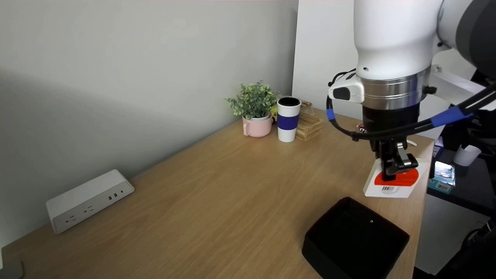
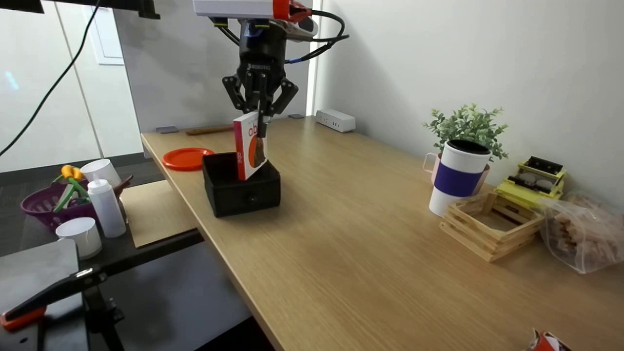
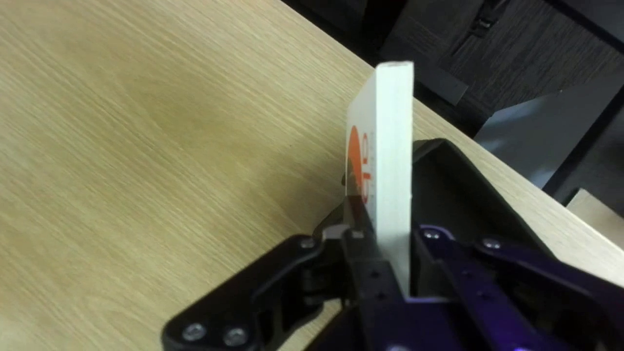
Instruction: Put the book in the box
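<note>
The book (image 2: 249, 146) is white with a red-orange circle and a red spine, held upright on edge. It also shows in an exterior view (image 1: 406, 179), and edge-on in the wrist view (image 3: 394, 146). My gripper (image 2: 263, 126) is shut on the book; its fingers sit on either side of it in the wrist view (image 3: 385, 219). The low black box (image 2: 243, 197) is open at the top; it also shows in an exterior view (image 1: 317, 254). The book overlaps the box in both the wrist view and an exterior view. I cannot tell its lower edge's exact height over the rim.
A red plate (image 2: 187, 159) lies beside the box near the table edge. A white power strip (image 1: 91, 199), a potted plant (image 1: 254, 102), a white and purple cup (image 1: 288, 122) and a wooden crate (image 2: 492, 226) stand along the wall side. The table edge (image 2: 222, 261) runs near the box.
</note>
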Available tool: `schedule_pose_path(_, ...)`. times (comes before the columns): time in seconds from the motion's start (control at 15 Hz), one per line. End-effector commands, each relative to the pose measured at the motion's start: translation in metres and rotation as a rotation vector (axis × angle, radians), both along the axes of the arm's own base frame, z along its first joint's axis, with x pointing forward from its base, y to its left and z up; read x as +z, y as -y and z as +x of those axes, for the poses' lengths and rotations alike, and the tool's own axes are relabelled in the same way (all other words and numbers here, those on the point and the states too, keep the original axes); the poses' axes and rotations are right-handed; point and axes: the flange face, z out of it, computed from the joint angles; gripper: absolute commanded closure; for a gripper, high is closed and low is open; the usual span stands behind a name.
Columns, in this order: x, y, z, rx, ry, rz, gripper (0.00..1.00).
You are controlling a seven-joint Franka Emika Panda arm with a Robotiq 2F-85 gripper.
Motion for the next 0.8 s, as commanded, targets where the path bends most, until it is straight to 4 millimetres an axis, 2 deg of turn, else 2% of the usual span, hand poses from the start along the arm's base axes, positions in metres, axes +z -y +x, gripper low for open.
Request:
schedule_pose_path(0.0,0.003,-0.001,0.004,0.096,-0.050,0.024,0.96)
schedule_pose_path(0.47,0.006,-0.017,0.013,0.039,-0.053,0.193,0.96)
schedule_pose_path(0.73,-0.003,-0.024,0.019,-0.050,-0.060,0.288,0.96)
